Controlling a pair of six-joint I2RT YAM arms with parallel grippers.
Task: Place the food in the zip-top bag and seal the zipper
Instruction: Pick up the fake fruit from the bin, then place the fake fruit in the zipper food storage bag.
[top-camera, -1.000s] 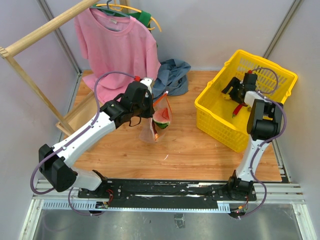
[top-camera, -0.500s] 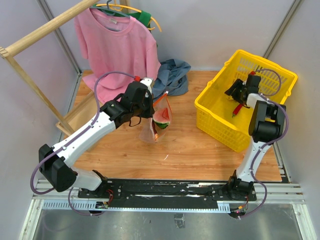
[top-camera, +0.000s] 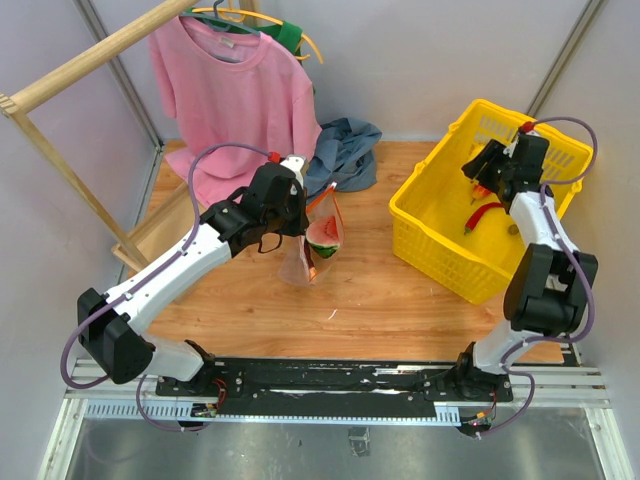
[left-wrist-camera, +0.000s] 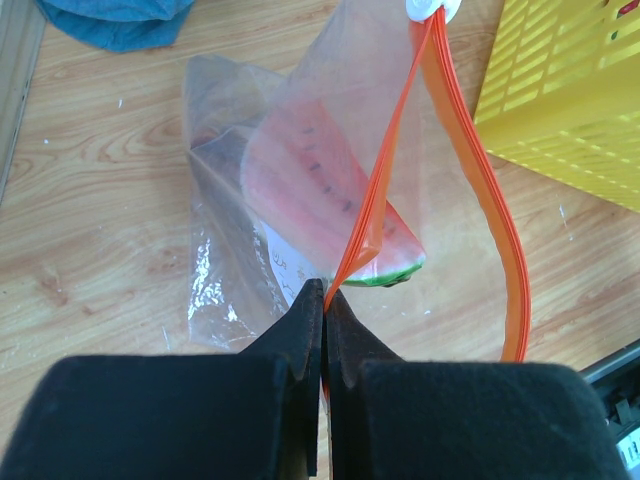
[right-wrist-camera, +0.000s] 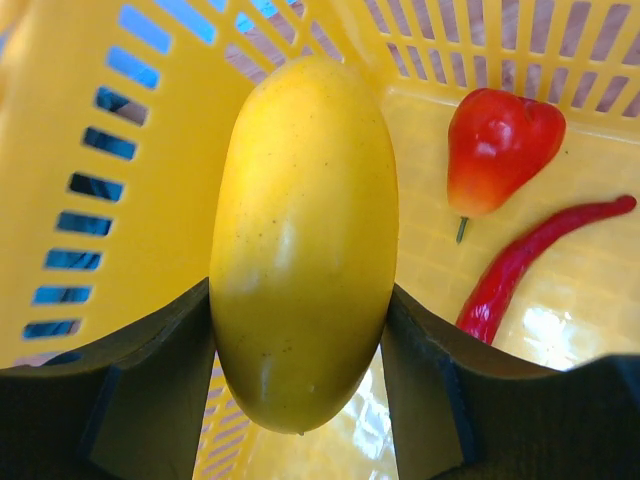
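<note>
My left gripper (left-wrist-camera: 324, 292) is shut on the orange-red zipper (left-wrist-camera: 375, 205) strip and holds the clear zip-top bag (top-camera: 313, 240) up with its mouth open. A watermelon slice (left-wrist-camera: 325, 205) and a dark piece sit inside the bag. The white slider (left-wrist-camera: 425, 9) is at the zipper's far end. My right gripper (right-wrist-camera: 300, 345) is shut on the yellow fruit (right-wrist-camera: 305, 235) and holds it above the floor of the yellow basket (top-camera: 440, 240). A red pepper-like piece (right-wrist-camera: 497, 147) and a thin red chili (right-wrist-camera: 530, 262) lie in the basket.
A pink shirt (top-camera: 235, 95) hangs on a wooden rack (top-camera: 60, 95) at the back left. Blue-grey cloth (top-camera: 345, 150) lies behind the bag. The basket stands at the right of the wooden table (top-camera: 370, 300).
My right gripper has risen inside the basket and swung to the right with the yellow fruit in it. The left arm and the bag have not moved.
</note>
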